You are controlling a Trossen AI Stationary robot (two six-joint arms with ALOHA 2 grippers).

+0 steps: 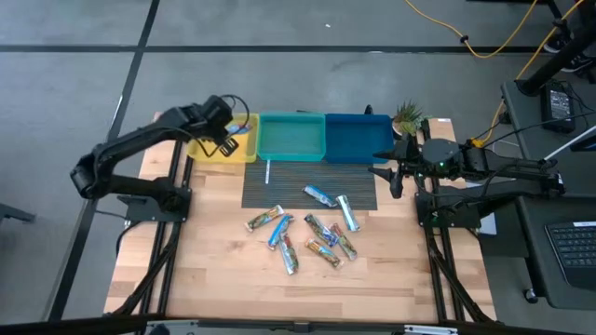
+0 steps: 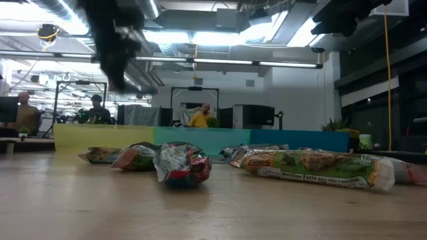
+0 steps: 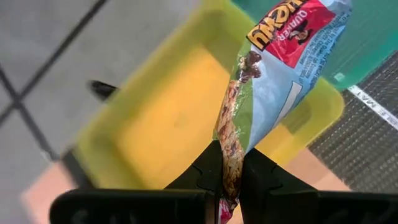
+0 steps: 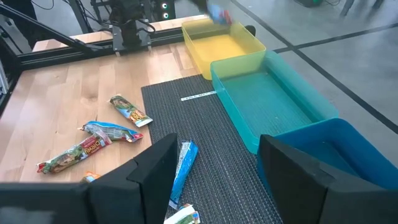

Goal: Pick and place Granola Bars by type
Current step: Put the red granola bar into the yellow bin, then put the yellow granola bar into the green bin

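Observation:
My left gripper point(image 1: 229, 136) hangs over the yellow bin point(image 1: 216, 149) at the table's far left, shut on a light blue granola bar with a red label point(image 3: 283, 56). That bar shows as a blue and red blur point(image 4: 217, 15) in the right wrist view. Several more granola bars lie flat near the table's middle: a blue one point(image 1: 319, 195) and a silver one point(image 1: 347, 213) on the dark mat point(image 1: 279, 191), others such as a tan one point(image 1: 264, 220) on the wood. My right gripper point(image 1: 395, 179) waits open, raised at the mat's right edge. My left gripper pinches one end of the bar's wrapper point(image 3: 231, 165) between its two fingers. The fingers slant downward over the bin. The bar sticks out ahead of the fingertips, lifted clear above the yellow bin's floor point(image 3: 168, 124).
A teal bin point(image 1: 291, 138) and a blue bin point(image 1: 357, 138) stand in a row to the right of the yellow one along the far edge. A white strip point(image 1: 267, 172) lies on the mat. A small plant point(image 1: 407, 116) sits at the far right. People show in the room behind.

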